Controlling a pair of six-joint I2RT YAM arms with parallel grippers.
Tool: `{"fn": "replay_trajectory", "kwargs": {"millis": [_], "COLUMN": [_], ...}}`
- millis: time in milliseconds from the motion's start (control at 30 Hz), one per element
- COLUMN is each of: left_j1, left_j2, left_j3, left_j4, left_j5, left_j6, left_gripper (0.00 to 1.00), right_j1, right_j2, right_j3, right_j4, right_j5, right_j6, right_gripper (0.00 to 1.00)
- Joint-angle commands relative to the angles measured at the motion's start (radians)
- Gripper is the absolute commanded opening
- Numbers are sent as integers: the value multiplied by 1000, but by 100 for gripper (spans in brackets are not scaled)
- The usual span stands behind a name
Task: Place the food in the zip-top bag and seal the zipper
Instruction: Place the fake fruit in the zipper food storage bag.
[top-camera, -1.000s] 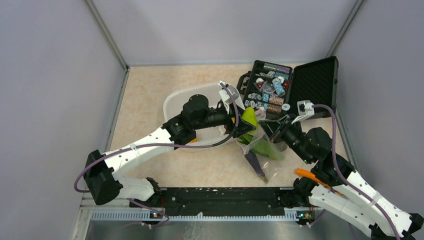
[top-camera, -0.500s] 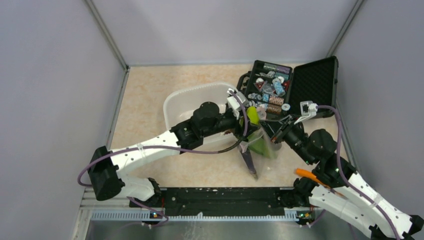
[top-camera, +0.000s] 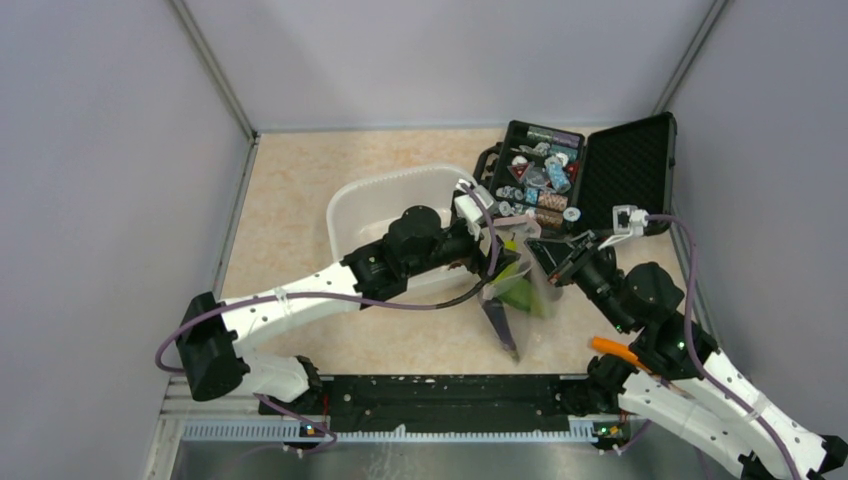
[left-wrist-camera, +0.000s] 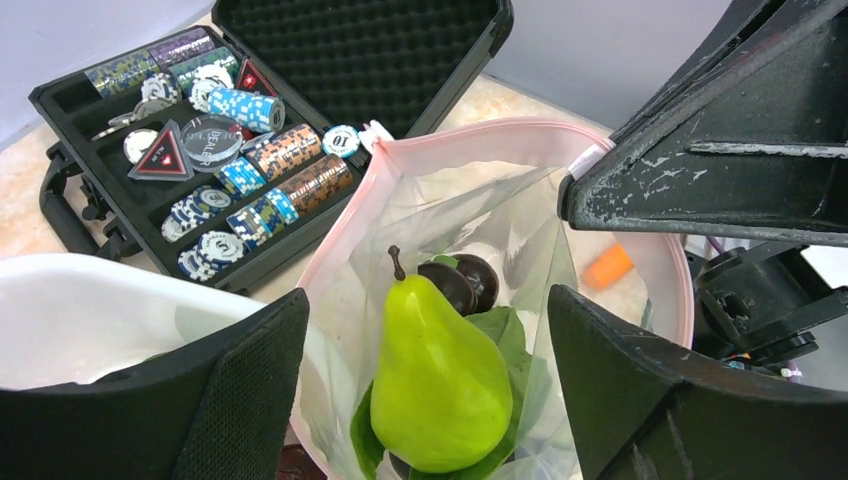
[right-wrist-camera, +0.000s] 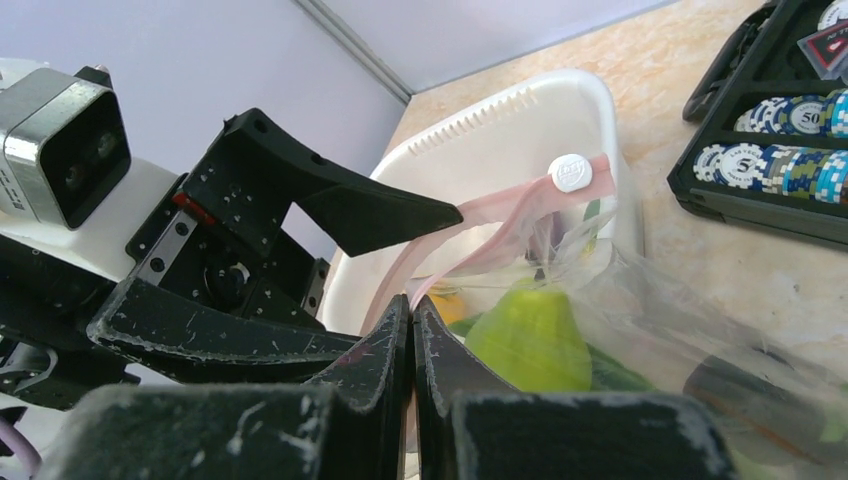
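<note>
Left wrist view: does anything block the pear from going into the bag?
Nothing visible does. The pear is already inside the bag, whose mouth the right gripper pinches open; the left gripper is open above it.

Left wrist view: my left gripper (left-wrist-camera: 428, 305) fingers cut off by bottom edge, bases out of frame. Dark glossy rounded piece (left-wrist-camera: 462, 282) mostly behind glossy green toy pear (left-wrist-camera: 440, 385); only tops show, kind unclear. Small orange piece (left-wrist-camera: 608, 266) blurred through clear crinkly plastic zip-top bag (left-wrist-camera: 470, 190). White plastic tub (left-wrist-camera: 90, 300) cut by left edge.

Right wrist view: stretch of thin pink zipper strip (right-wrist-camera: 490, 222) hidden between my right gripper (right-wrist-camera: 412, 305) fingers. Dark round shape (right-wrist-camera: 730, 385) smeared behind plastic, cannot identify.

Top view: bag contents too small to sort.
</note>
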Motion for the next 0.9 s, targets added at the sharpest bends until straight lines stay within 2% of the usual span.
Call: {"fn": "replay_trajectory", "kwargs": {"millis": [0,300,433,533,667,733,800,867], "left_j1": [-2,-2,-2,0,2,12,27,33], "left_j2": [-49,-119,-153,-134,-33,4,15,-2], "left_j3": [6,-11,-13,22,110,133,148,113], "left_j4": [39,19,-16,-120,-331,-402,-439,-394], "left_j5": [-15,-72,-161,-302,-368,-340,-287,-244], "left_j6": [7,12,18,1,-22,-54,-88,-100], "left_gripper": [89,91,94,94,88,79,72,71], "right_j1": [1,1,1,1,2,1,2,1], "right_j2": [-19,-10,-10,-7,-2,-1,-1,-1], "right_j3": [14,18,20,20,25,28,31,31], "right_j4": [37,-16,-34,-31,-32,-34,-37,-39], "right_j5": [35,76,102,100,99,97,98,100], "right_j6": [18,32,36,36,32,31,29,30], "right_gripper": [0,0,0,0,0,0,0,0]}}
